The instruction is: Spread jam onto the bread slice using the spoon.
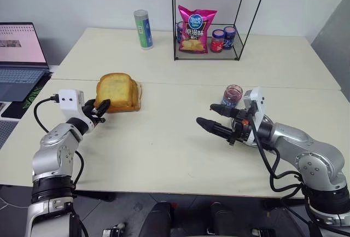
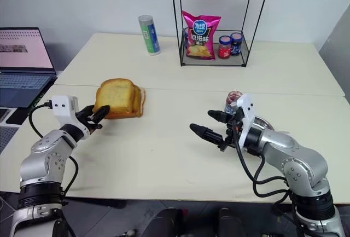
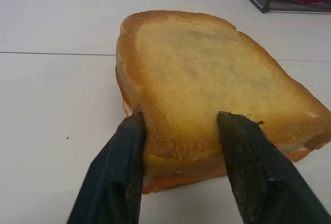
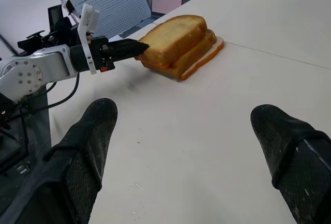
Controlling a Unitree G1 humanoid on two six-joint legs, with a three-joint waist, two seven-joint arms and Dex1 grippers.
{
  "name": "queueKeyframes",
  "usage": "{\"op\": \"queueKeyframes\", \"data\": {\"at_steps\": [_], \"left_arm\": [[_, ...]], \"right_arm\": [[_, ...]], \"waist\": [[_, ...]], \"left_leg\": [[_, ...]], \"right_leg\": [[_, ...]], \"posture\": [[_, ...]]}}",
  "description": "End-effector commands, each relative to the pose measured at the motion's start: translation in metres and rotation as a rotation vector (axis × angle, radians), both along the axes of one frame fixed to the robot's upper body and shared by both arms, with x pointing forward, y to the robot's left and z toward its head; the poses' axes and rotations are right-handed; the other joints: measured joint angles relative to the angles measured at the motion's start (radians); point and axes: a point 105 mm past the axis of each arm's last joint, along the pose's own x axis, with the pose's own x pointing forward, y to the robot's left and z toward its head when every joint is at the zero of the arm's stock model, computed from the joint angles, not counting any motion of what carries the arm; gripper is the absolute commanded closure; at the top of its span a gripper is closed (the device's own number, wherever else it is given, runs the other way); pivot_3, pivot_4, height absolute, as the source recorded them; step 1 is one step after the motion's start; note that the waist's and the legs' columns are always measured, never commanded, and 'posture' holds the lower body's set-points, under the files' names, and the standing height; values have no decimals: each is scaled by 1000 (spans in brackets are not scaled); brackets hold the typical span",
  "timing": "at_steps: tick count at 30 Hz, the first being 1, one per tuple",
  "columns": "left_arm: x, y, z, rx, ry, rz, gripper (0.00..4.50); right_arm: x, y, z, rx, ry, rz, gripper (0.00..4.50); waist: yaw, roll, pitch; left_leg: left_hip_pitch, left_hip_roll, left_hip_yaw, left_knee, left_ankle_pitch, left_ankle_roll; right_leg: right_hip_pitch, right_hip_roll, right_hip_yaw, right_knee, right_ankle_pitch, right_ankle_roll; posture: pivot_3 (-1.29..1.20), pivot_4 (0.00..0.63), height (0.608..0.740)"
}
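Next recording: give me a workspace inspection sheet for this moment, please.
Surface: pale table, seam across the middle.
Job's things: bread slice atop a stack; small jam jar; spoon: nothing seen.
Clutter: wire rack with chip bag and two jars; green can.
Grippers: left gripper fingers on both sides of the top slice's corner; right gripper open, empty.
Cables: black cable at left wrist.
Surroundings: laptop.

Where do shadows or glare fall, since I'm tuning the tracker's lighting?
Left wrist view: a soft shadow lies under the near edge of the golden-brown toasted bread slice. Right wrist view: a faint shadow lies beneath the left gripper on the cream matte table; no glare.
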Motion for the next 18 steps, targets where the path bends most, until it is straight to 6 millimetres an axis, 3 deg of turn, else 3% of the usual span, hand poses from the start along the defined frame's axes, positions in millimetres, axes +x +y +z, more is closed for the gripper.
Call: {"op": "queueKeyframes", "data": {"at_steps": [1, 6, 8, 15, 18], "left_arm": [[3, -5, 9, 17, -27, -30, 3072], [3, -6, 11, 20, -33, -30, 4042], [5, -6, 22, 45, -68, -17, 4482], [8, -20, 62, 177, -170, -65, 4482], [8, -25, 69, 196, -185, -79, 4482]], "right_arm": [[-5, 1, 12, 19, -59, 12, 0], [-4, 1, 12, 22, -57, 9, 0], [-4, 1, 12, 24, -58, 7, 0], [-2, 0, 13, 27, -61, 2, 0], [-2, 0, 13, 28, -62, -1, 0]], "waist": [[0, 0, 0], [0, 0, 0], [0, 0, 0], [-3, 0, 0], [-5, 0, 0]], "left_leg": [[0, 0, 0, 0, 0, 0], [0, 0, 0, 0, 0, 0], [0, 0, 0, 0, 0, 0], [0, 0, 0, 0, 0, 0], [0, 0, 1, 0, 0, 0]], "right_leg": [[0, 0, 0, 0, 0, 0], [0, 0, 0, 0, 0, 0], [0, 0, 0, 0, 0, 0], [0, 0, 0, 0, 0, 0], [-1, 0, 1, 0, 0, 0]], "posture": [[0, 150, 740], [0, 150, 740], [0, 150, 740], [0, 150, 740], [0, 150, 740]]}}
